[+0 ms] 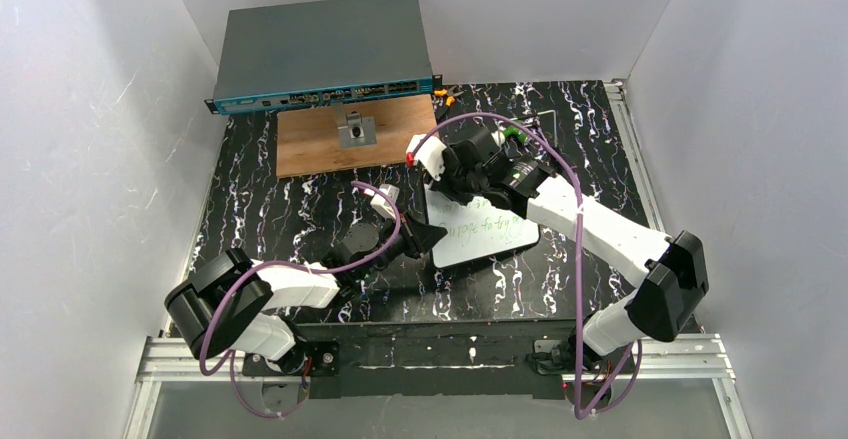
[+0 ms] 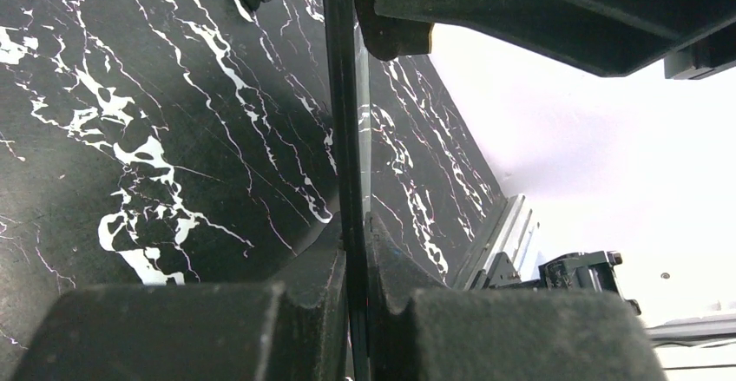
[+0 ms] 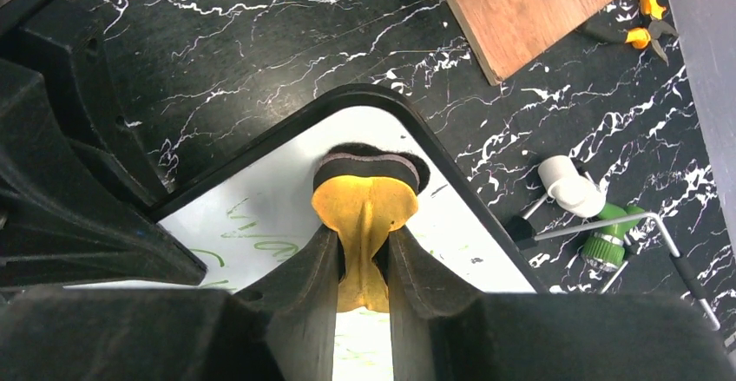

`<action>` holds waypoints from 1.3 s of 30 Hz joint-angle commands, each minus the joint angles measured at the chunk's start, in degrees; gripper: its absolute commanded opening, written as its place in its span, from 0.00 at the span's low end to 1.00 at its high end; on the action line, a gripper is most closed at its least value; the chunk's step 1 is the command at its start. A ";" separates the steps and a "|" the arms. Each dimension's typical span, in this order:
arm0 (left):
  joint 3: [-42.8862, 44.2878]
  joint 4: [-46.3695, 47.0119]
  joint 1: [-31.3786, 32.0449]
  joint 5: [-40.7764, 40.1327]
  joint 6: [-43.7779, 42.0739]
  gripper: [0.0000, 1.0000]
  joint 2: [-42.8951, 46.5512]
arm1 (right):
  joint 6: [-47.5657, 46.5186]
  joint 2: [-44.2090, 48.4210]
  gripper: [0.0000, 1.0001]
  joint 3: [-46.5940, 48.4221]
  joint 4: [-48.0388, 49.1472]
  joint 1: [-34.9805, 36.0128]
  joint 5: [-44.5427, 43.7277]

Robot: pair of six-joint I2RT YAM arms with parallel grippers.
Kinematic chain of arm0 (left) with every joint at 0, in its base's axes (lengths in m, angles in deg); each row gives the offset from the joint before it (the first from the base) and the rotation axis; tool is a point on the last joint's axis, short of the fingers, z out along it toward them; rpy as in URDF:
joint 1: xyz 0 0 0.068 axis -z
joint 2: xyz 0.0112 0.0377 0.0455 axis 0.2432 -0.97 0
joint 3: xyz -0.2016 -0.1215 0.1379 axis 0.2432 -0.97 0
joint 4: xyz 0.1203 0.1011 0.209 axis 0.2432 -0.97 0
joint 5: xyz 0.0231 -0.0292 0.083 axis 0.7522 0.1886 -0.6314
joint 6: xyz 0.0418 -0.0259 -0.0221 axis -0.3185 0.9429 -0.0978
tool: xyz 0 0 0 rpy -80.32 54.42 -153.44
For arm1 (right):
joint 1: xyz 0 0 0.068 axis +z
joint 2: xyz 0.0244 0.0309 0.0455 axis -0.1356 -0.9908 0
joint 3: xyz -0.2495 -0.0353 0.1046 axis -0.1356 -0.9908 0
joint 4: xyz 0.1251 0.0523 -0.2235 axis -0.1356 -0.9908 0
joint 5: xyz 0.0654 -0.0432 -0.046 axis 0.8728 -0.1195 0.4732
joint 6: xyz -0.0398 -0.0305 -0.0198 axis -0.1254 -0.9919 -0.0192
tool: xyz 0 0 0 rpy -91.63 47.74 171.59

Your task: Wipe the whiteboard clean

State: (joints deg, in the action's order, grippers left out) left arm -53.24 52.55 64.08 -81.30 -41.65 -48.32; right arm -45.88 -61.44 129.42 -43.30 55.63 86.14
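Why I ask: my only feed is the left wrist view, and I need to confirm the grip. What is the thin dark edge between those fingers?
Observer: It is the rim of the small glossy white rectangular whiteboard. The top view shows the left gripper shut on its left edge.
Operator: Where is the other arm?
Observer: The right gripper is shut on a yellow eraser with a dark felt pad. The pad appears to touch the board at a rounded corner.
Operator: Any ink on it?
Observer: Yes, green handwritten lines show on the white surface beside the eraser.
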 commanded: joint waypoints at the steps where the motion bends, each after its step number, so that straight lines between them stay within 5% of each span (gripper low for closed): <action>1: 0.58 -0.92 1.14 4.70 -5.30 0.00 0.11 | 2.71 -1.49 0.01 1.43 5.68 -0.59 -6.22; 7: 0.45 -1.16 1.09 4.79 -5.56 0.00 0.48 | -0.51 -0.60 0.01 -2.27 4.52 -0.90 -5.84; 15: 0.56 -0.80 1.14 5.04 -5.69 0.00 0.21 | -7.57 1.70 0.01 -3.07 -7.52 -0.90 18.11; 23: 0.67 -1.13 1.12 5.28 -5.85 0.00 0.38 | 3.30 -0.34 0.01 1.97 2.53 -1.51 -0.17; 28: 0.67 -1.25 1.16 5.31 -5.93 0.00 0.48 | 3.70 -0.66 0.01 0.46 4.62 -2.35 -4.15; 33: 0.51 -1.09 1.10 5.40 -6.09 0.00 0.67 | 0.21 -0.46 0.01 -2.06 3.61 -2.66 -3.42; 39: 0.21 -1.02 1.15 5.40 -6.28 0.00 0.95 | -8.09 0.72 0.01 -2.79 -6.50 -2.66 9.93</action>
State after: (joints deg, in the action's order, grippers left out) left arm -53.24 52.20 64.08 -80.82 -42.24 -48.34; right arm -48.02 -60.89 128.11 -43.28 53.57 88.26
